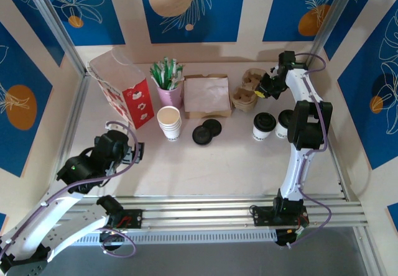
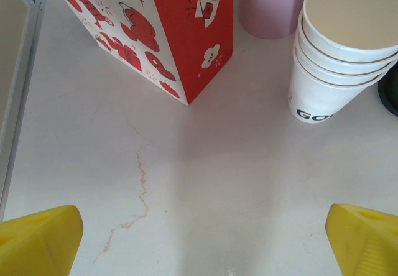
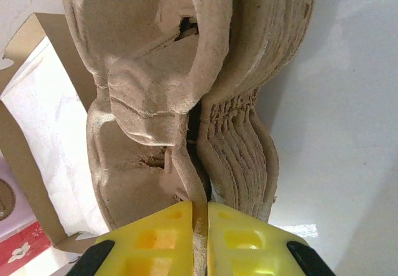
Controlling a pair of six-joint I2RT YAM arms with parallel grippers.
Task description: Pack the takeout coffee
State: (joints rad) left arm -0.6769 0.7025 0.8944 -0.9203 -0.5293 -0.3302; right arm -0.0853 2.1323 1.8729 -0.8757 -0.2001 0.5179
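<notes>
— Why is the right pincer (image 3: 200, 217) biting cardboard and not a coffee?

— My guess is that it is going for a carrier (image 3: 155, 102) first, so the cups have something to sit in. Its yellow fingers are clenching a thin wall of the top carrier, which is tipping away from the stack (image 3: 249, 145) beneath it.

— And the coffees (image 1: 263, 125) themselves?

— They are standing lidded and upright on the counter (image 1: 236, 164), side by side just in front of the carriers; the right one is partly hiding behind the right arm (image 1: 305, 127). Nothing is touching them.

— How is that arm lying?

— It is rising from its base at the near edge, bending at the elbow above the coffees and reaching to the far right corner, with the wrist turning left onto the carriers.

— And the left arm (image 1: 81, 170)?

— It is folding low at the near left. The left pincer (image 2: 202, 242) is spreading wide with nothing in it, pointing across bare counter at the bag (image 2: 168, 33) and the lidless cups (image 2: 342, 58). I reckon it is waiting near the bag because the bag is where the load is going.
</notes>
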